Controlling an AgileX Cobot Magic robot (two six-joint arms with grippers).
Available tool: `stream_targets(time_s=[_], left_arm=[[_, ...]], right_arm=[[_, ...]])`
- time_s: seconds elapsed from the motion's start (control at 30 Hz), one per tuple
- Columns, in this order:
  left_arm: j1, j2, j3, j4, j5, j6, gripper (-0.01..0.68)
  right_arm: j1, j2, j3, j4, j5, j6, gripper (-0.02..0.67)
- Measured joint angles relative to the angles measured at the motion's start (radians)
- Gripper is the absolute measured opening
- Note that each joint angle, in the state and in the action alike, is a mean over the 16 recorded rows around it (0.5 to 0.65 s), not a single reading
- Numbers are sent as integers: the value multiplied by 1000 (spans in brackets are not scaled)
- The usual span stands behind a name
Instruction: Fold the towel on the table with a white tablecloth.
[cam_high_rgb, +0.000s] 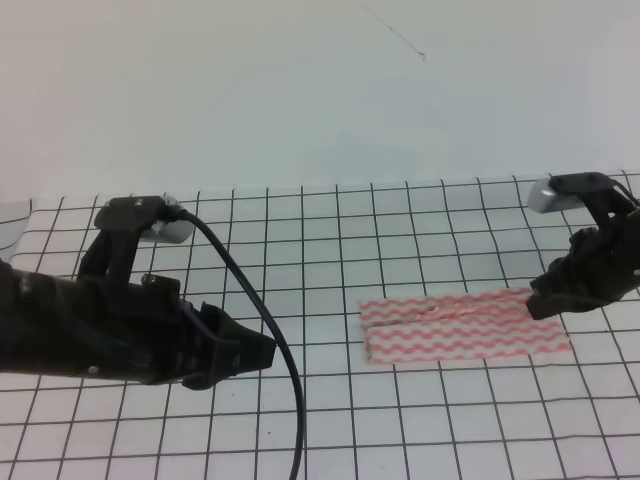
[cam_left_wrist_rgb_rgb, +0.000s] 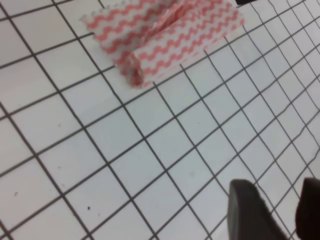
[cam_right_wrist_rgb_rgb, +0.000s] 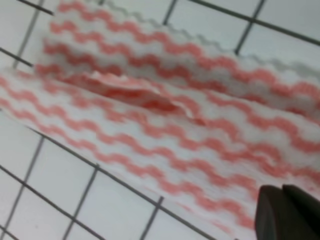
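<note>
A plain pale wall (cam_high_rgb: 300, 90) filled the view from nine through twelve to three o'clock, greenish-white and evenly lit, with no hard shadows. Toward one o'clock a thin dark hairline mark (cam_high_rgb: 400, 38) ran slantwise across it. At nine o'clock a curved translucent object (cam_high_rgb: 12, 222) showed, too cropped to identify.

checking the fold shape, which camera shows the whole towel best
The exterior high view: the whole towel lies in frame as a long folded strip on the white tablecloth, nearly all edges visible. The left wrist view shows its rolled near end but crops the far part. The right wrist view is a blurry close-up of the middle crease and one end.
</note>
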Motion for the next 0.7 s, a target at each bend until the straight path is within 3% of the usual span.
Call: stream_targets(time_s=[0.7], left_arm=[[0,-2,0,1,-27,-1,206]], right_arm=[[0,82,-89,-54,-30,40,0]])
